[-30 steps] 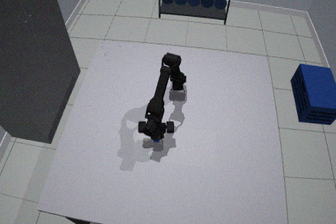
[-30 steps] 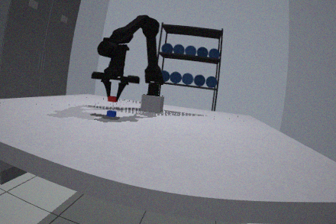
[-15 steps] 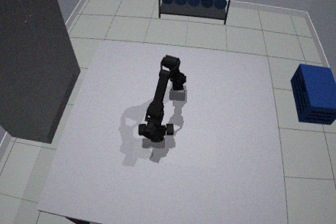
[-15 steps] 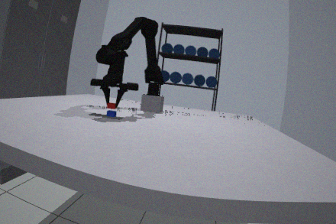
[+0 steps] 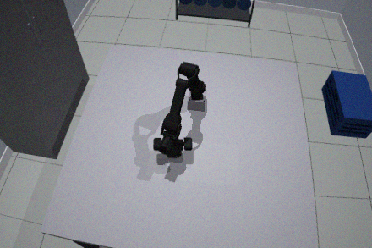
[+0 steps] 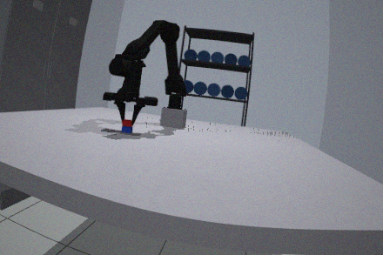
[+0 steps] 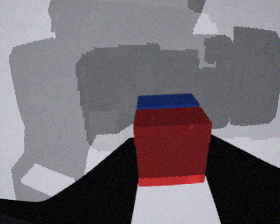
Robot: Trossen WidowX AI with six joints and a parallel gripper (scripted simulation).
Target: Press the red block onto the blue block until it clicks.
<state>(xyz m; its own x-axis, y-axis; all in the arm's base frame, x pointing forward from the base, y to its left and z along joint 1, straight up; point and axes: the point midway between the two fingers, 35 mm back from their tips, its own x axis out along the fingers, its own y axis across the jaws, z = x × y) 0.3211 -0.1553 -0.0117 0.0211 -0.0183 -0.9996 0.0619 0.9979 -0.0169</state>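
The red block [image 6: 126, 123] [image 7: 172, 152] is held between the two fingers of my gripper [image 6: 127, 124] [image 7: 169, 144], which is shut on it. The blue block [image 6: 126, 130] [image 7: 167, 102] is on the table directly under the red one. In the exterior view no gap shows between them, and their sides look roughly lined up. In the wrist view only a strip of the blue block shows beyond the red block's far edge. Whether the studs are engaged cannot be told. In the top view the arm hides both blocks.
The white table [image 5: 254, 159] [image 6: 244, 177] carries the arm's grey base [image 5: 197, 105] [image 6: 173, 117] behind the blocks. Off the table are a dark cabinet [image 5: 34, 62], a shelf rack with blue round items [image 6: 218, 35] and a blue crate [image 5: 352, 96].
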